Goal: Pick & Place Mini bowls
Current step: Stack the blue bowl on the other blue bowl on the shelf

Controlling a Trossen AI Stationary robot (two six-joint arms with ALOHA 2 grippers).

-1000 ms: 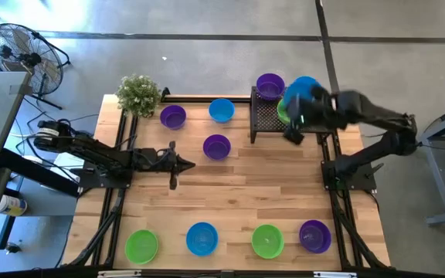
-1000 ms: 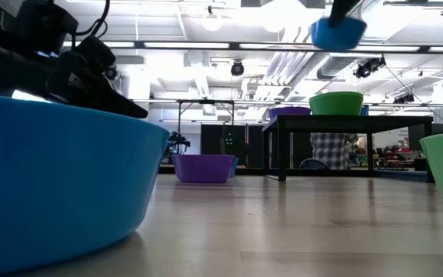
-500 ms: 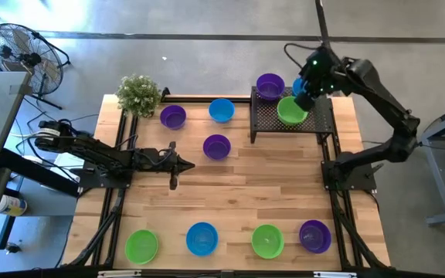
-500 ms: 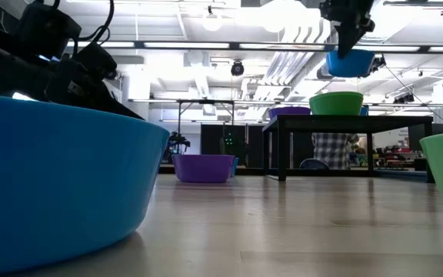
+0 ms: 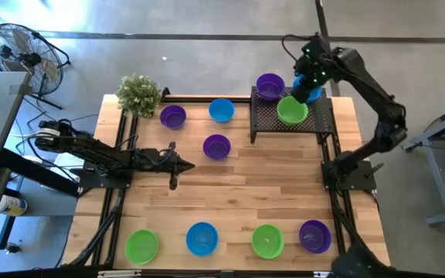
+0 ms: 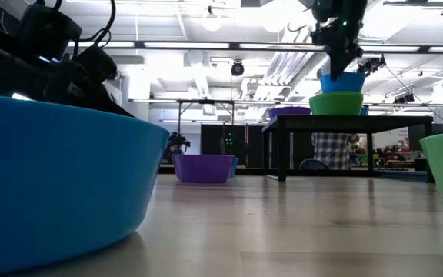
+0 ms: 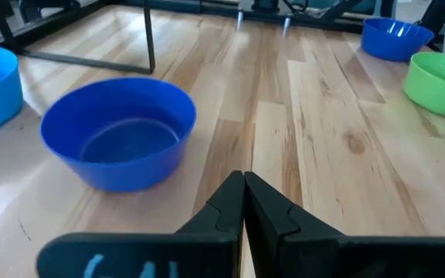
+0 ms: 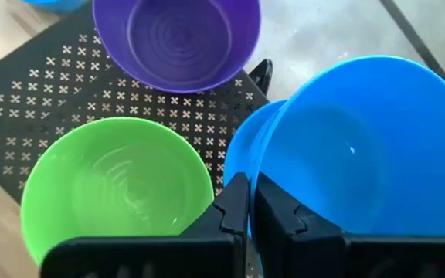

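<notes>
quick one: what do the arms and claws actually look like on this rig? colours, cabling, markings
Both arms are dark, nearly black, built of jointed tube-like links. The right arm carries a small green light near its wrist and a thin black cable looping beside it. The left arm has cables bunched at its base. Each claw ends in two matte black, tapered fingers: left claw, right claw. Light blue markings on the left claw's base, partly out of view.

Mini bowls, small round plastic, all sitting upright, open side up.
- Purple bowl point(image 5: 270, 86), green bowl point(image 5: 291, 110): resting on the raised black mesh tray, green one nearer the table's middle.
- Blue bowl point(image 5: 310, 87): being held by its rim above another blue bowl point(image 8: 246, 158) on the tray.
- Purple bowl point(image 5: 173, 117), blue bowl point(image 5: 221, 110), purple bowl point(image 5: 217, 146): lying loosely grouped on the wood beside the tray.
- Green point(image 5: 141, 245), blue point(image 5: 202, 238), green point(image 5: 267, 240), purple point(image 5: 314, 235): lining the near edge, spaced apart.
</notes>
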